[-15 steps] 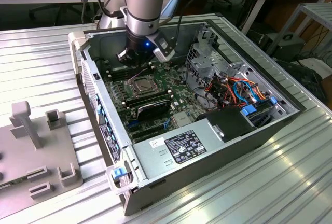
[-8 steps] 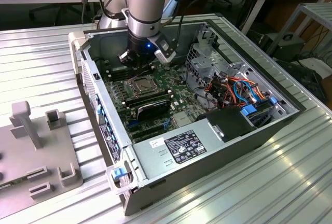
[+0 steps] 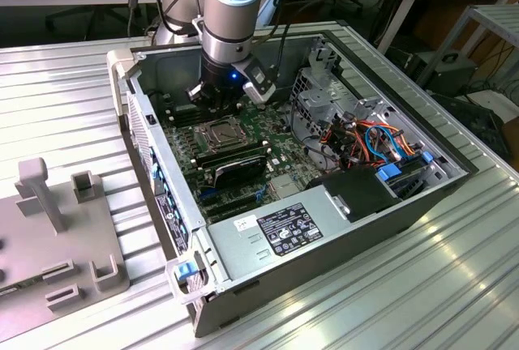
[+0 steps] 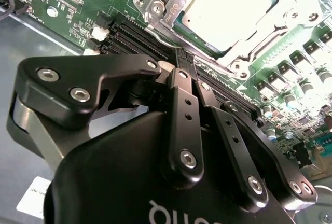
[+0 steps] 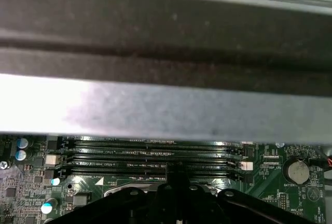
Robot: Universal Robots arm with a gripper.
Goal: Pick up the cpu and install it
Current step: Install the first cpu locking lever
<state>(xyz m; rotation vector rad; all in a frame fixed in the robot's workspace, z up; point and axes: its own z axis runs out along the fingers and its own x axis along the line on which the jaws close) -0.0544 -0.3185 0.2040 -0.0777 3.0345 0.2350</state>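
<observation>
The cpu [image 4: 228, 9], a flat square chip with a silvery top, lies in the socket on the green motherboard [image 3: 280, 143]. The metal socket frame [image 4: 155, 7] surrounds it. In the exterior view the cpu [image 3: 217, 132] sits just in front of my gripper [image 3: 215, 105], which hangs low inside the open computer case. In both wrist views the black fingers [image 4: 179, 84] meet at their tips, shut with nothing visible between them. The tips [image 5: 176, 171] stand over the black memory slots [image 5: 150, 154] beside the socket.
The grey case wall [image 5: 155, 107] rises close behind the memory slots. A long black card [image 3: 235, 168] lies beyond the socket, then the power supply [image 3: 284, 232]. Coloured cables and drive bays [image 3: 381, 143] crowd the exterior view's right. A grey fixture [image 3: 57, 220] stands outside the case.
</observation>
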